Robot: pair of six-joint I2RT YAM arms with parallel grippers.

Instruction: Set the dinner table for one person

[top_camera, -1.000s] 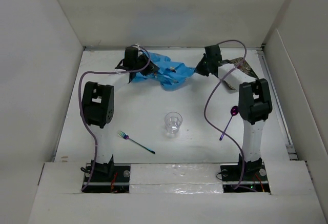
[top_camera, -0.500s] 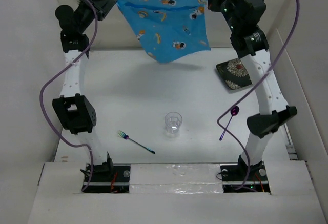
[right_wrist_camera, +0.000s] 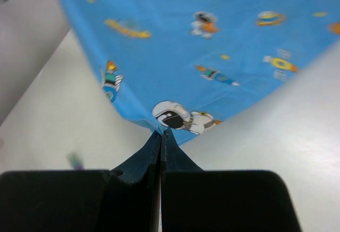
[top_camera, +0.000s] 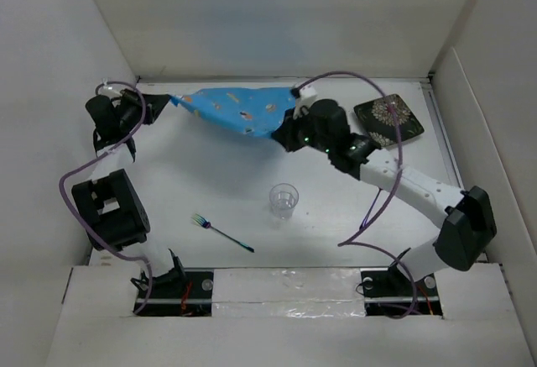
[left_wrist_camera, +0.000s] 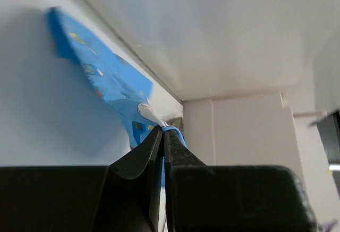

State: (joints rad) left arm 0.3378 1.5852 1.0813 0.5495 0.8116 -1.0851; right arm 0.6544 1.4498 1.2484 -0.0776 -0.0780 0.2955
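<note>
Both arms had come down since half a second earlier, when they held the placemat (top_camera: 231, 108) high and spread in front of the back wall; it now stretched in the air over the far part of the table (top_camera: 210, 178), drawn between the two grippers. Left gripper (top_camera: 166, 98) was clenched on the cloth's left corner, near the far-left corner of the table. From the left wrist, its fingertips (left_wrist_camera: 162, 132) were pressed together on a blue edge of the placemat (left_wrist_camera: 103, 75), which ran away toward the back wall. Right gripper (top_camera: 288, 125) was clenched on the cloth's right end, right of centre and just left of the plate (top_camera: 388, 119). From the right wrist, the jaws were closed on a corner beside a printed astronaut, and the placemat (right_wrist_camera: 212, 41) fanned out beyond the gripper (right_wrist_camera: 161, 134). The lower edge ran nearly straight between the grippers; whether it touched the table could not be told, though a faint shadow lay under it. The table filled the floor of the white-walled enclosure, arm bases at its near edge. A clear cup (top_camera: 284, 201) stood upright near the middle, well apart from the cloth. The fork (top_camera: 222, 233) lay near-left of the cup, tines toward the left arm. The dark patterned plate sat in the far-right corner, partly behind the right arm.
</note>
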